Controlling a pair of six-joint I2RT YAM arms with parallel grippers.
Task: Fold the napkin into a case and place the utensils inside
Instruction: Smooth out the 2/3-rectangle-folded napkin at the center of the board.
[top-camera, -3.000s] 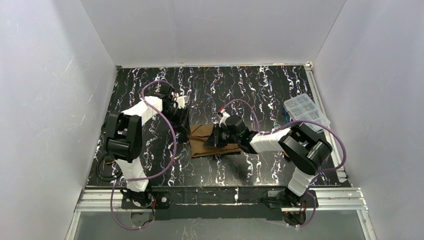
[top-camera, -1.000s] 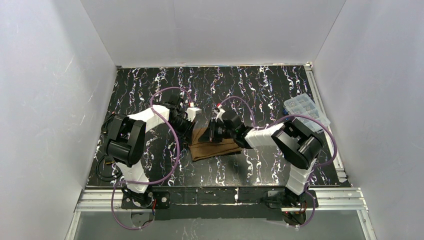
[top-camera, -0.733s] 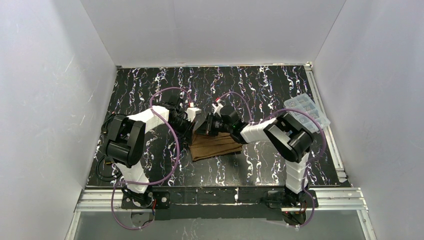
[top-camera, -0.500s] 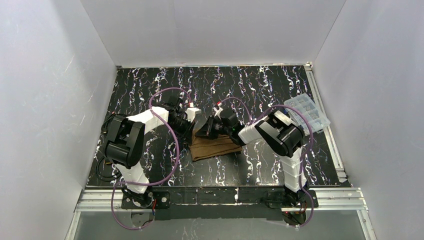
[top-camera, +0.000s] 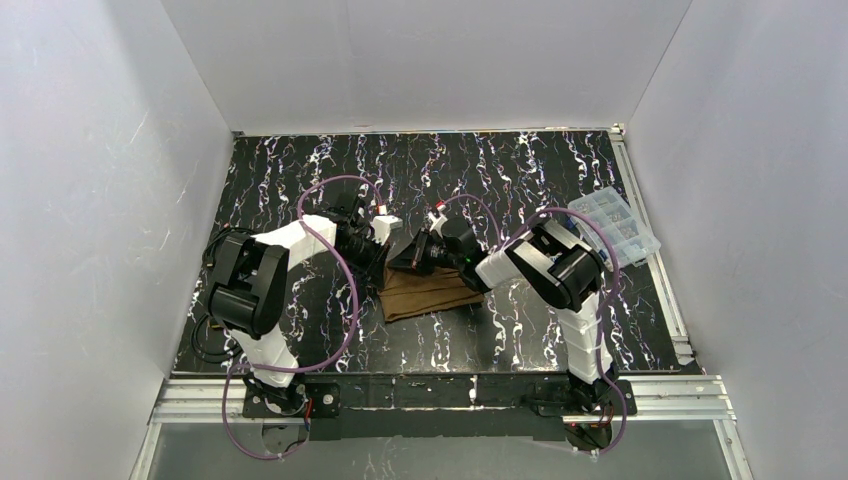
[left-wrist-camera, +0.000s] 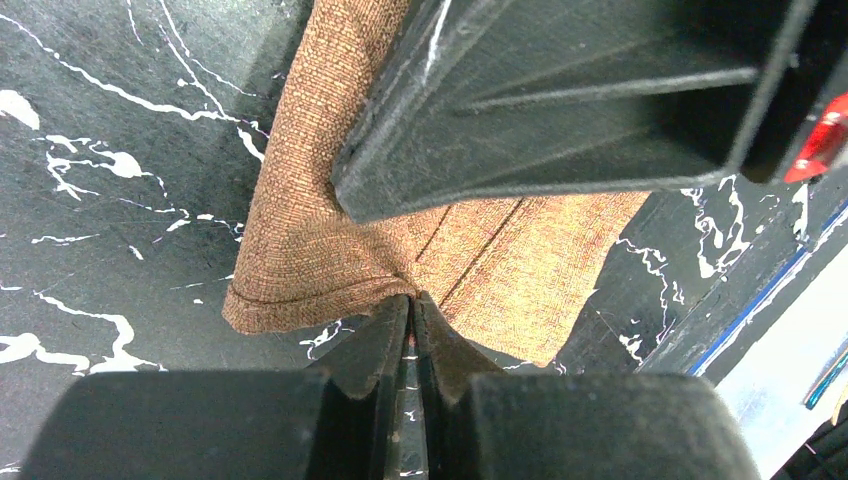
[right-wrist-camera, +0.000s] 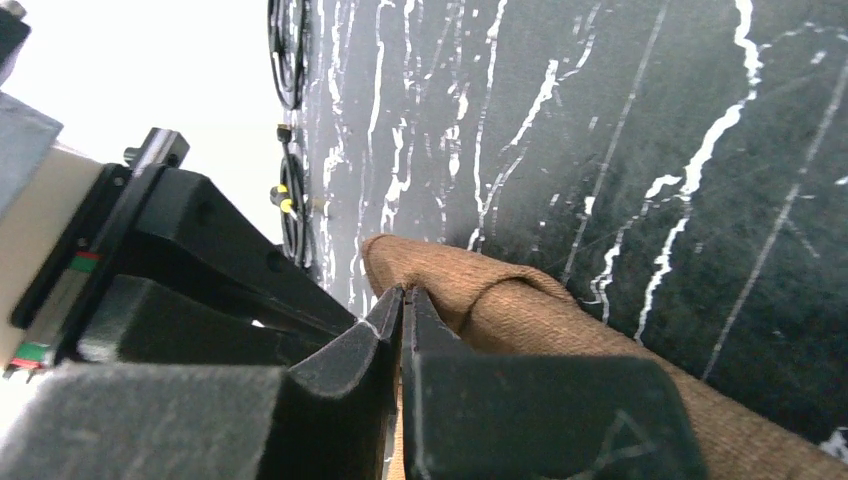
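While shut on napkin (left-wrist-camera: 300, 250): hands (left-wrist-camera: 412, 298) (right-wrist-camera: 403, 292) (both)

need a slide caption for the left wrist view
Left gripper shut on the edge of the brown napkin on the black marbled table.

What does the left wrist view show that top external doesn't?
Left wrist only: the left gripper shut, pinching a puckered edge of the brown woven cloth napkin, plus its weave and crease lines. Top external only: the napkin's whole near edge and the clear plastic compartment box off to its right. Both: the napkin, with the right gripper on it too.
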